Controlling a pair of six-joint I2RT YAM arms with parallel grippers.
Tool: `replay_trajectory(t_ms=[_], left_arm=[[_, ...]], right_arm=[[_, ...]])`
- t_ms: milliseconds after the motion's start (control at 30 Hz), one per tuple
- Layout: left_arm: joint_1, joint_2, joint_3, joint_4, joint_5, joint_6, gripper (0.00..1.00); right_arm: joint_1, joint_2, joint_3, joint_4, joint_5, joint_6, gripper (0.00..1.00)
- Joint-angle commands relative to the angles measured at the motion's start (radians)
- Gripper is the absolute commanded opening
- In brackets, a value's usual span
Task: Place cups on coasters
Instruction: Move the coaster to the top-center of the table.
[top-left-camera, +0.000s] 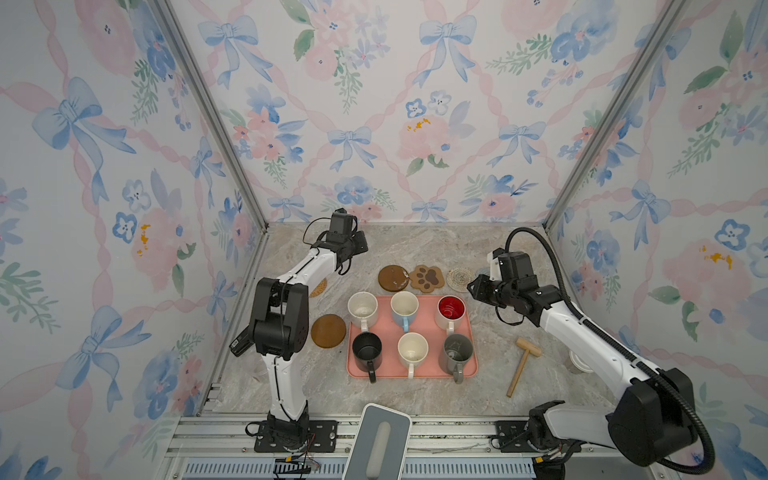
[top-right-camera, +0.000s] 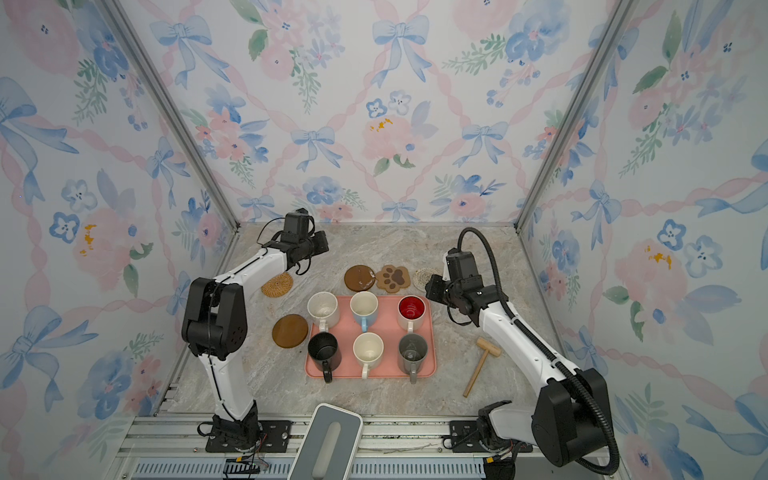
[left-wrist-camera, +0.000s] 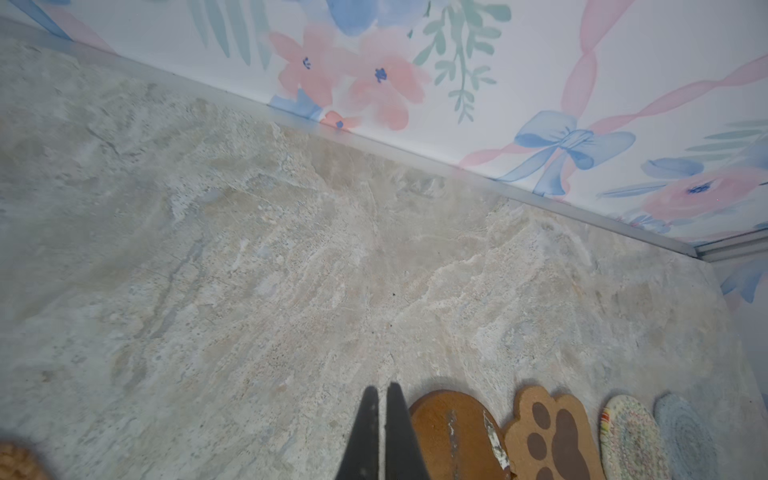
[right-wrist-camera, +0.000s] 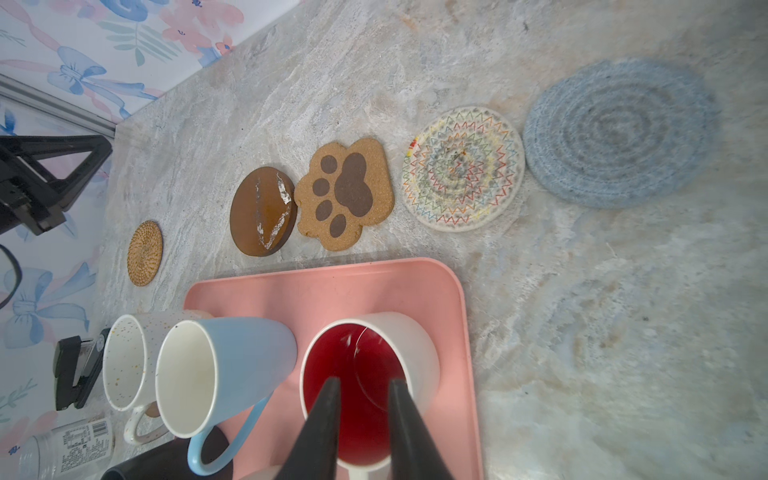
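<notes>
The right tool, jaws narrowly apart and empty, hovers over the red-lined cup on the pink tray, with the paw-print coaster beyond it. The left tool, closed on nothing, hangs near a brown round coaster.

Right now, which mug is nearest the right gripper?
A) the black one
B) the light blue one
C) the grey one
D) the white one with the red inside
D: in the right wrist view the right gripper, open and holding nothing, points straight at the white mug with the red inside.
</notes>
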Motion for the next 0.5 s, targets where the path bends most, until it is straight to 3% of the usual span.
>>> replay_trajectory(t_ms=[0,300,467], left_arm=[[-0.010,-0.097,-0.070,-0.003,-0.110,0.031,0.00],[-0.066,-0.403,-0.326,-0.019,-0.246,0.047,0.00],[-0.124,-0.540,-0.430,-0.114,-0.320,0.031,0.00]], right_arm=[[0.016,-0.022,0.013,-0.014,0.019,-0.004,0.24],[0.072,0.001,0.085,-0.006,0.017,-0.021,0.25],[0.095,0.038,0.142,0.010,-0.002,-0.033,0.25]])
